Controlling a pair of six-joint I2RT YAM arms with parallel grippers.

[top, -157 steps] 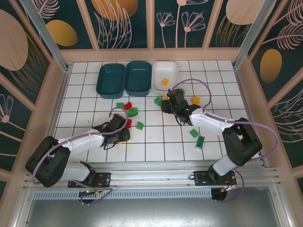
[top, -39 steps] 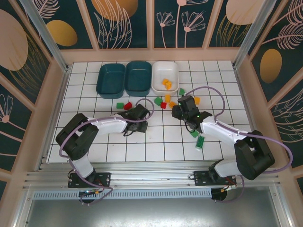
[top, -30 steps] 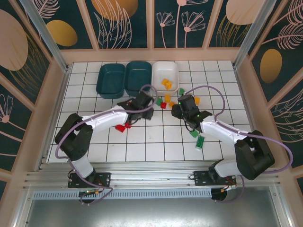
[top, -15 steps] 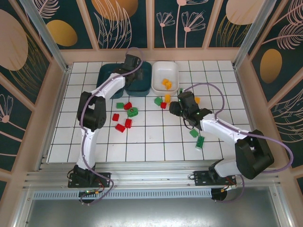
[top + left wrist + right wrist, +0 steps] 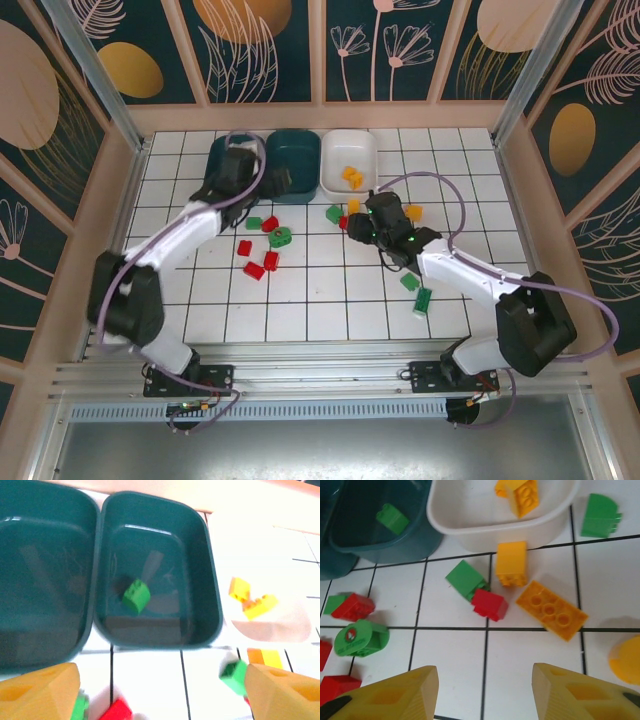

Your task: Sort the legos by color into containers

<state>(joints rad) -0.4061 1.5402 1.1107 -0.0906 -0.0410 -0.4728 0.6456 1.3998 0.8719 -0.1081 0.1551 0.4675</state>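
Currently one small green plastic brick (image 5: pixel 136 595) lies alone in the middle dark teal rounded plastic tub (image 5: pixel 160 632), clear of every wall. That tub's rim meets the left dark teal tub (image 5: pixel 50 630). The white plastic tub (image 5: pixel 485 532), holding yellow bricks (image 5: pixel 522 495), sits on its other side. A loose yellow brick (image 5: pixel 511 562), a green brick (image 5: pixel 466 579) and a red brick (image 5: pixel 490 604) crowd the white tiled desk (image 5: pixel 530 655) before the tubs; nearer tiles hold more bricks. The left arm stretches far forward, its left pincer (image 5: pixel 160 695) wide apart and empty. The right arm bends inward, its right pincer (image 5: pixel 485 695) apart and empty.
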